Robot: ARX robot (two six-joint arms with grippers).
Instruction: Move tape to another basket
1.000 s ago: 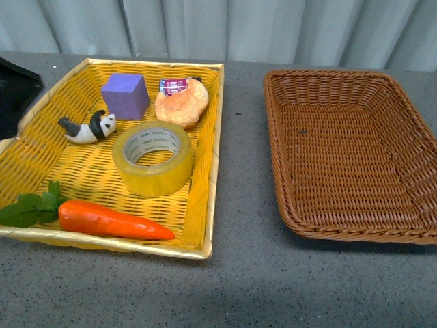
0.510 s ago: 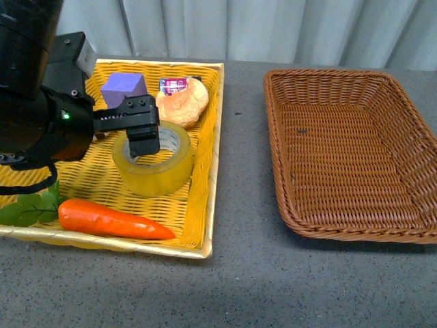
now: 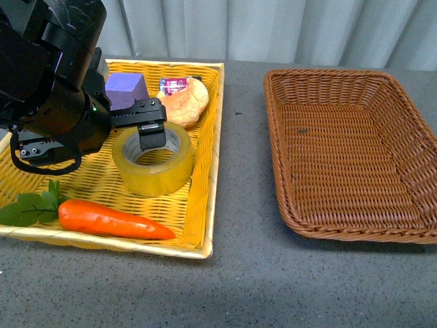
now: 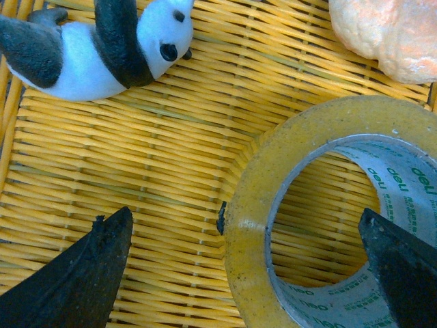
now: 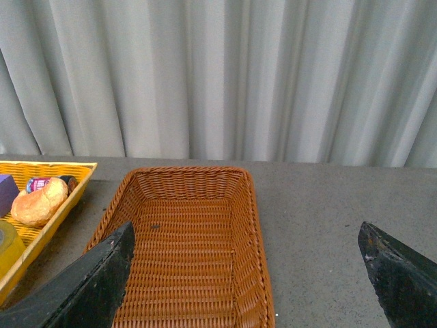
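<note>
Straddling the tape [image 4: 259, 205] now: the left hand [image 4: 249, 270] is spread wide, one finger outside the roll's yellowish wall, the other over its hollow core, and I see no contact. The tape lies flat in the yellow basket [image 3: 206, 171], directly under that hand. Green print on the white core reads "deli", repeated round the ring.

Room around it: there's open weave on the outer finger's side, with the panda [image 4: 102, 48] further off that way. The bread roll [image 3: 181, 102] sits just past the fingertips, near the tape's rim but apart from it. A purple block [image 3: 126, 87] stands close by the hand's wrist. A small pink-labelled packet [image 3: 173, 84] peeks out beyond the bread, its writing too small to read. The carrot [image 3: 109, 220] lies along the basket's near wall, apart from the tape.

Across a strip of bare grey counter [image 3: 239, 137] stands the brown basket [image 3: 273, 137], low rim all round. The right hand [image 5: 249, 273], fingers wide apart and gripping nothing, is aimed at its short end.
</note>
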